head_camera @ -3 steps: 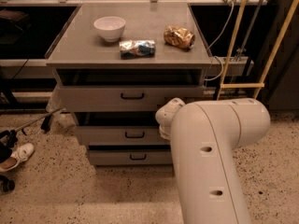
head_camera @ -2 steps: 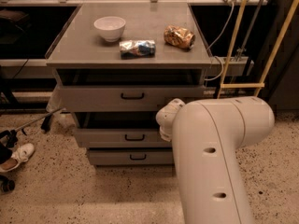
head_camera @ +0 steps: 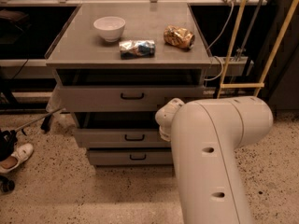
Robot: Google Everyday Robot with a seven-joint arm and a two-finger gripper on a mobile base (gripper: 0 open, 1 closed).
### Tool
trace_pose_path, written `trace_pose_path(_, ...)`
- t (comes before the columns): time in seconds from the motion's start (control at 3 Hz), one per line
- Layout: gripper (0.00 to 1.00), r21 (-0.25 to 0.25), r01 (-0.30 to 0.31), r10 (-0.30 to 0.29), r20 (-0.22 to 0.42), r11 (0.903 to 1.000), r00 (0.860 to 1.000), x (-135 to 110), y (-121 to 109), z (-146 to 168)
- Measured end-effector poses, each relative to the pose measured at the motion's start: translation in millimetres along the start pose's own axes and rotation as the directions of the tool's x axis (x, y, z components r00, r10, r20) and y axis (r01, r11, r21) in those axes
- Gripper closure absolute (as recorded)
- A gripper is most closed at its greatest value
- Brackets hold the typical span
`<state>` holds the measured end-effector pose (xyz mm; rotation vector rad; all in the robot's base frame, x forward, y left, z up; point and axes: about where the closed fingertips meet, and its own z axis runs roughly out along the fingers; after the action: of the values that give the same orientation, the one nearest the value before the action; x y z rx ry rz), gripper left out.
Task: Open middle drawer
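The middle drawer (head_camera: pixel 107 137) is a wide grey metal front with a small black loop handle (head_camera: pixel 134 137), second in the three-drawer stack. A dark gap shows above its front, which stands a little forward of the lowest drawer (head_camera: pixel 117 157). My big white arm (head_camera: pixel 210 157) reaches in from the lower right, its rounded end (head_camera: pixel 166 118) in front of the middle drawer's right part. My gripper's end shows at the arm's left edge.
The top drawer (head_camera: pixel 93 97) also shows a dark gap above it. On the cabinet top (head_camera: pixel 70 50) sit a white bowl (head_camera: pixel 109 28), a blue-and-silver packet (head_camera: pixel 136 48) and a brown snack bag (head_camera: pixel 178 36). Yellow poles (head_camera: pixel 232 41) stand to the right, a shoe (head_camera: pixel 16 156) lies to the left.
My arm's body has shifted slightly to the right. The middle drawer has come out slightly. The other drawers and the things on top look the same.
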<state>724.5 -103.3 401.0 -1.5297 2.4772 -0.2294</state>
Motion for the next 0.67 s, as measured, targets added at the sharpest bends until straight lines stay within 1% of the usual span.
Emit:
trace_pose_path(0.33,1.00,-0.002,0.014,-0.014,-0.009,0.9999,1.000,5.1,8.6,-1.0)
trace_pose_path(0.67,1.00,-0.002,0.014,-0.014,-0.009,0.9999,1.000,4.9,8.0,-3.5)
